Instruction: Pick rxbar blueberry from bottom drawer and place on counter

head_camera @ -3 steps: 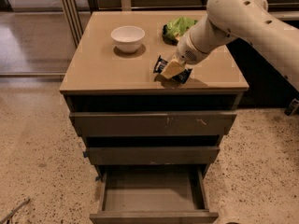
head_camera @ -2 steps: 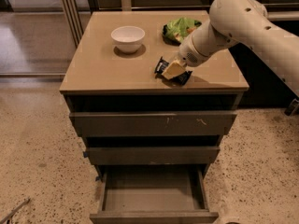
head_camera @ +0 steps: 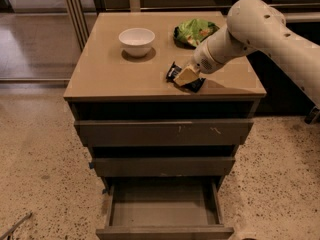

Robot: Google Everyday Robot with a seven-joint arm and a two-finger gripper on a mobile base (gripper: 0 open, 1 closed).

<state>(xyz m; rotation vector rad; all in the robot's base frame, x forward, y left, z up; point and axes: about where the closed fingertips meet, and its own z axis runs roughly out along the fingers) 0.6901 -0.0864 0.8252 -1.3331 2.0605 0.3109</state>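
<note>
The rxbar blueberry (head_camera: 173,73), a small dark wrapper with pale markings, lies on the counter (head_camera: 115,74) near its front right. My gripper (head_camera: 186,76) is right over the bar's middle, its tan tip covering part of the wrapper, and the white arm reaches in from the upper right. The bottom drawer (head_camera: 165,232) is pulled out below, and its tray shows nothing inside.
A white bowl (head_camera: 136,40) stands on the counter at the back left. A green chip bag (head_camera: 195,31) lies at the back right, just behind my arm. Two drawers (head_camera: 165,133) with scuffed fronts sit above the open one. Speckled floor surrounds the cabinet.
My arm's upper part has shifted a little to the right. The gripper stays over the bar, and the bar has been lowered slightly onto the counter.
</note>
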